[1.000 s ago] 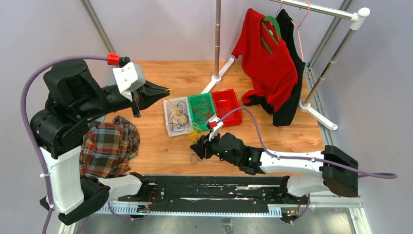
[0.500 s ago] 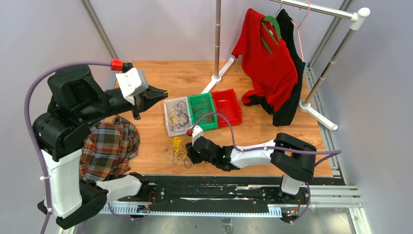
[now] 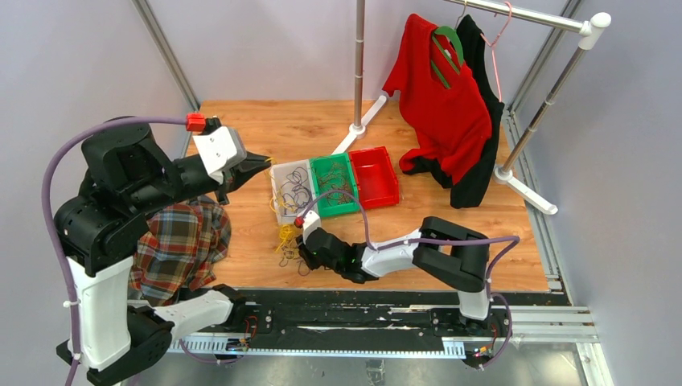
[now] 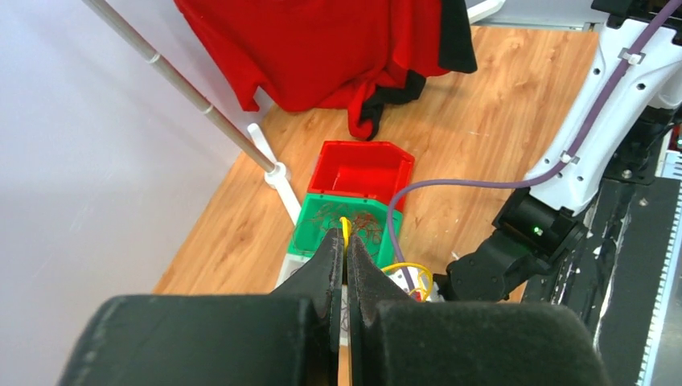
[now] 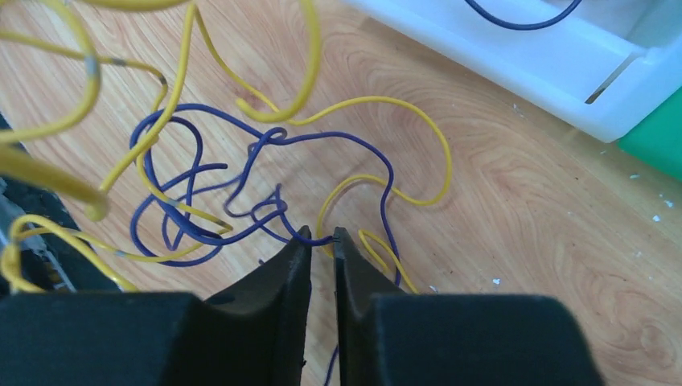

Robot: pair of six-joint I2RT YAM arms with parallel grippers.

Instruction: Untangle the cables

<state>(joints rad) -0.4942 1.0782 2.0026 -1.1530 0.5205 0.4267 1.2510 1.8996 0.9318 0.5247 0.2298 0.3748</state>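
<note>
The left gripper (image 4: 346,241) is held up over the bench (image 3: 482,233), jaws pressed together on a single yellow strand (image 4: 345,227) that pokes out past the tips; if that arm pulls away while the strand is knotted into the rest, it could drag the whole clump rather than free one wire. Just right of it, the cables (image 3: 288,241) lie partly in a loose heap on the wood in front of the white bin (image 3: 274,193), with more coiled inside that bin and in the green bin (image 3: 338,211) beside it; the red bin (image 3: 374,173) looks bare. The right gripper (image 5: 322,235) is down at the heap, jaws nearly together with a slim gap, a dark purple strand (image 5: 241,149) crossing between the tips; whether it is pinched I cannot tell. A grip so near the tips may slip off so thin a wire; it may also catch a yellow loop (image 5: 402,104) too. The strands are hair-thin, floppy, yellow and purple looped through each other.
</note>
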